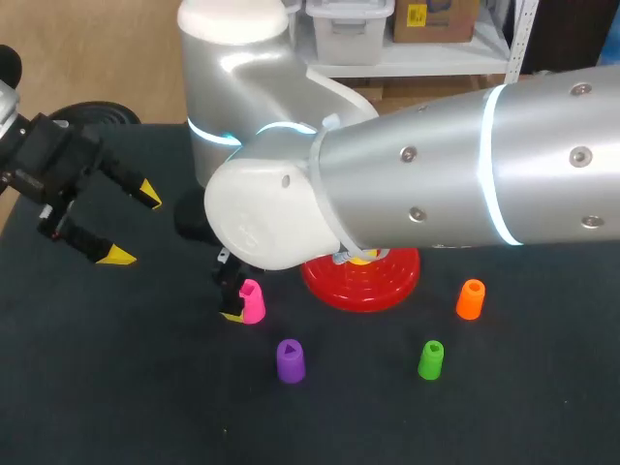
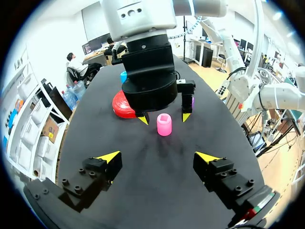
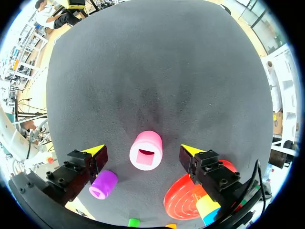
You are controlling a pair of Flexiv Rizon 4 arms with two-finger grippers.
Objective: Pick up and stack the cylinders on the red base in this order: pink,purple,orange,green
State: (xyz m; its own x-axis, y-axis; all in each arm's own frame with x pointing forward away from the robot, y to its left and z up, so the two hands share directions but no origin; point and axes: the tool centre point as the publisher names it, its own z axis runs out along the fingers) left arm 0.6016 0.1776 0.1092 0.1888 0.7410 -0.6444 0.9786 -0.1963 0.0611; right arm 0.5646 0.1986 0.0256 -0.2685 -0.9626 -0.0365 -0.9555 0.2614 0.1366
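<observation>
Straddling the pink cylinder (image 3: 146,150), right hand (image 3: 142,149) spread.

Head camera overlooks the counter (image 1: 116,387) from behind. Left wrist looks across it, right wrist closely down; all share the pink cylinder (image 1: 253,300).

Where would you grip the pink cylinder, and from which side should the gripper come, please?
Grip the pink cylinder across its round side wall, coming straight down from above. It stands upright, square hole up, with clear room on both sides, and the open right gripper straddles it.
</observation>
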